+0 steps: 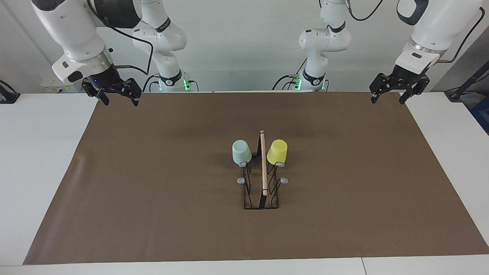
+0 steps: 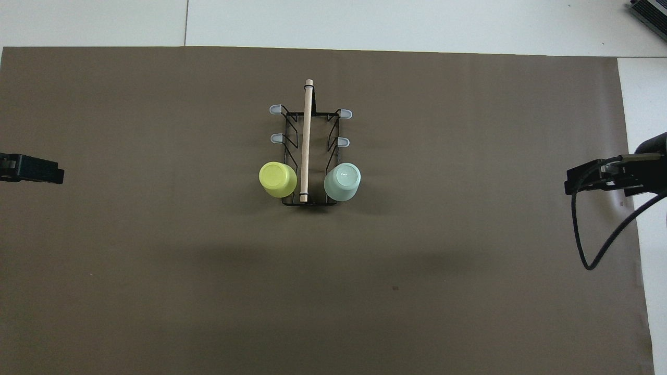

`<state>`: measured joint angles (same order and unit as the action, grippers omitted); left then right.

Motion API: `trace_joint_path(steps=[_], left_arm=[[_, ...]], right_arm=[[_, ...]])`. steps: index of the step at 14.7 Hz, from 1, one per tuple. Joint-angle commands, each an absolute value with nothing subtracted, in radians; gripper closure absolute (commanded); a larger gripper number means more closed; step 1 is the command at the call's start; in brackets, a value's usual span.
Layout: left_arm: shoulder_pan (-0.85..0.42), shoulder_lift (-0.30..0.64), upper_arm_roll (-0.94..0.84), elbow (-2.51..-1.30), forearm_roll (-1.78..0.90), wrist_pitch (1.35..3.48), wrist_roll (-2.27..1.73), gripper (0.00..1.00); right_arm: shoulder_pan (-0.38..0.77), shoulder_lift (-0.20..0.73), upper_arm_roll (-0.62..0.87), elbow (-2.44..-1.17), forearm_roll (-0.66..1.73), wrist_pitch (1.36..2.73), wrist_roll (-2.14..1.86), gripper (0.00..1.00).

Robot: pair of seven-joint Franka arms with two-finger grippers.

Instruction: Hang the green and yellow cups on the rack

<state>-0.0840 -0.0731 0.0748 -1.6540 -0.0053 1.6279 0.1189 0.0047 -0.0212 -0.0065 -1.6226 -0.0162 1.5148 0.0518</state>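
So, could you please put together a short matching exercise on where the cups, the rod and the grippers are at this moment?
Things:
1. green cup
2. yellow cup
3. rod
4. left gripper

Places:
A. runs along the top of the rack
B. upside down on the rack, on the side toward the left arm's end of the table
C. in the air over the mat's edge, holding nothing
D. upside down on the rack, on the side toward the right arm's end of the table

Pairs: 1-D, 2-B, 3-A, 4-C
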Motion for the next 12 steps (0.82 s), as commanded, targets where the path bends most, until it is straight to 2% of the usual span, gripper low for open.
trace_joint_path(steps=[1,6,12], left_arm=[[-0.084,-0.034,0.069,-1.596,-0.002,1.614,0.132,0.0],[-0.087,0.047,0.061,-1.474,-0.008,1.54,0.133,0.01],[-0.084,0.014,0.063,-1.508,-0.025,1.525,0.13,0.0]], right_arm=[[-0.008,-0.034,0.0,-1.637,-0.003,1.522,0.061,0.0],[-0.006,-0.034,0.0,-1.637,-0.002,1.523,0.06,0.0],[-0.006,-0.034,0.0,-1.637,-0.002,1.523,0.06,0.0]])
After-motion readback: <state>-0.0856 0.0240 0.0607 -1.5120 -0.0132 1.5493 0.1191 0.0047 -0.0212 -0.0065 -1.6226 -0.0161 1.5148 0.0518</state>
